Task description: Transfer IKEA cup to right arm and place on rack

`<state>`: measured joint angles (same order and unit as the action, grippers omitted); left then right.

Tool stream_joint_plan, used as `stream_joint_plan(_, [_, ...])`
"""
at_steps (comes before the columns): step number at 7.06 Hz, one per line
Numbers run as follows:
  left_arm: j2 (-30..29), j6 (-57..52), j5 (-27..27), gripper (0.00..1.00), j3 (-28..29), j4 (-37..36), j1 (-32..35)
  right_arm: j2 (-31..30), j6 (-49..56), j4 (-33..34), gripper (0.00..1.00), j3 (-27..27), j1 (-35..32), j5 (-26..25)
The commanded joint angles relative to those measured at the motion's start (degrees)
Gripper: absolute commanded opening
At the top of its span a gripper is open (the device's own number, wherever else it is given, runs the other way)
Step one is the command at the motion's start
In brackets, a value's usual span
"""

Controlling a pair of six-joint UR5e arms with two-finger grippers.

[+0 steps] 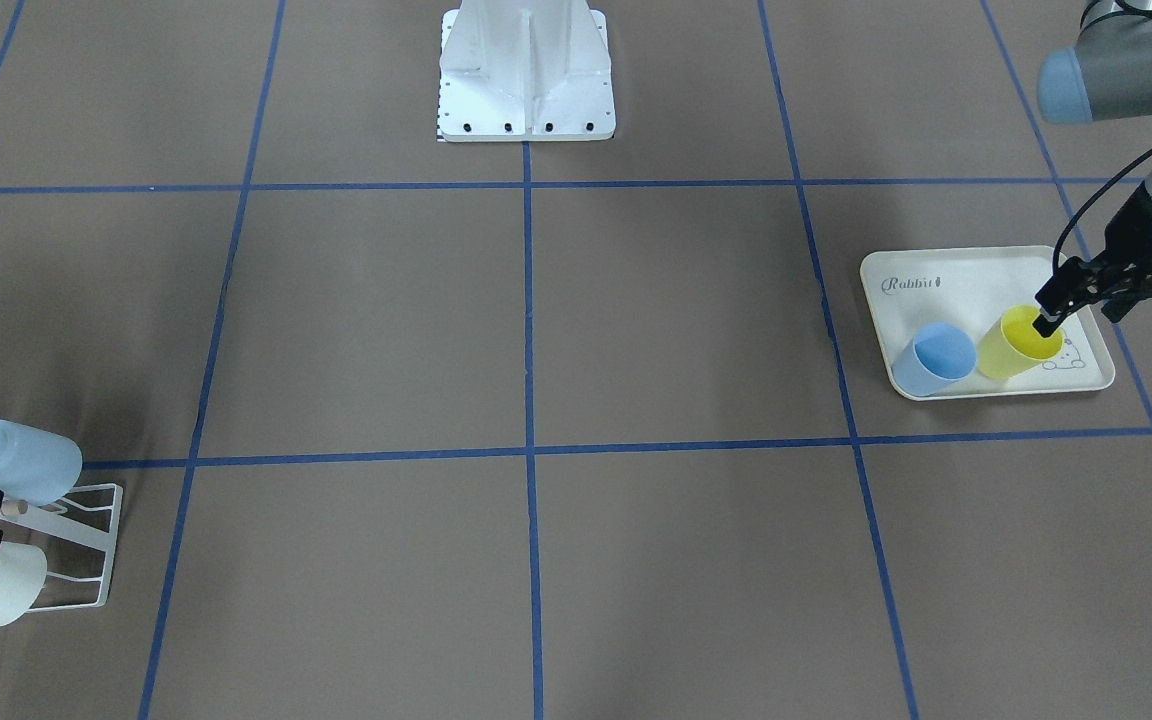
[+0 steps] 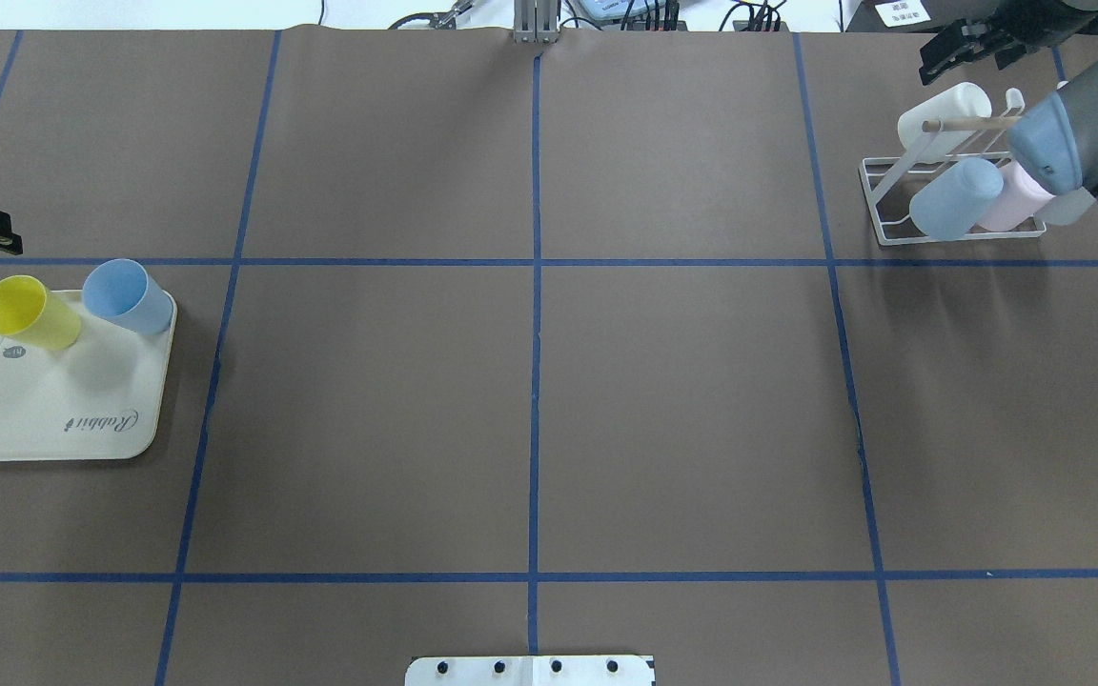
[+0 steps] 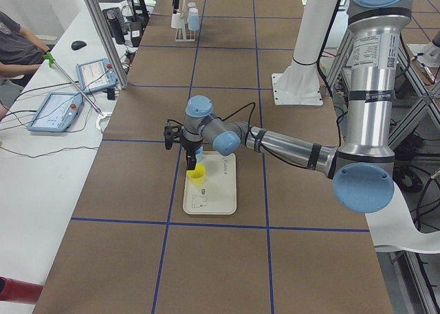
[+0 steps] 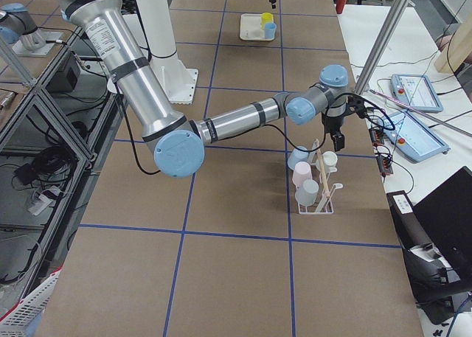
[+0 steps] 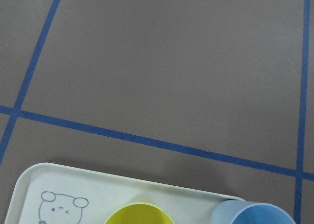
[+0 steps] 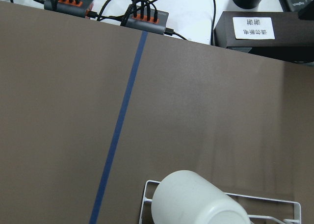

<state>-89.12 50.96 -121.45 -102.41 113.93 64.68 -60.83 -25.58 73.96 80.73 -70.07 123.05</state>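
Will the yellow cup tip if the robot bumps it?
Maybe. The yellow cup stands upright on the tray, narrower at its base, so a bump could tip it. It looks like light plastic, and round, so likely rolls.

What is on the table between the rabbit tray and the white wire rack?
Nothing stands there. The overhead view shows only bare brown table crossed by blue tape lines between the rabbit-print tray and the rack.

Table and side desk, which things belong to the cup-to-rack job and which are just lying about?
Job: yellow cup, left gripper above it, blue cup, rabbit-print tray, rack, right gripper.
Lying about: robot base plate, tablets, computer mouse.
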Motion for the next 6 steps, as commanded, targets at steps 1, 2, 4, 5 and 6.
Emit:
stream_joint_plan(1, [2.11, -5.77, -0.28, 1.00, 1.93, -1.08, -0.08, -1.04, -2.44, 0.22, 0.98, 2.58, -0.33, 1.23])
stream_joint_plan(2, [2.20, -6.13, -0.80, 0.99, 3.17, -0.64, -0.08, -2.44, -4.81, 0.91, 0.98, 5.20, -0.33, 2.19])
stream_joint_plan(4, [0.80, -6.31, -0.72, 0.99, 5.46, -0.46, -0.26, -3.77, -4.83, 6.78, 0.98, 11.09, -0.25, 2.72])
stream_joint_plan(5, [0.01, -6.48, -0.80, 0.99, 7.38, -0.29, -2.09, -3.77, -4.92, 8.98, 0.98, 12.94, -0.07, 2.72])
stream_joint_plan(6, [0.09, -5.79, -0.89, 1.00, 8.97, 1.63, -2.28, -3.77, -4.92, 9.09, 0.98, 13.14, 0.02, 2.72])
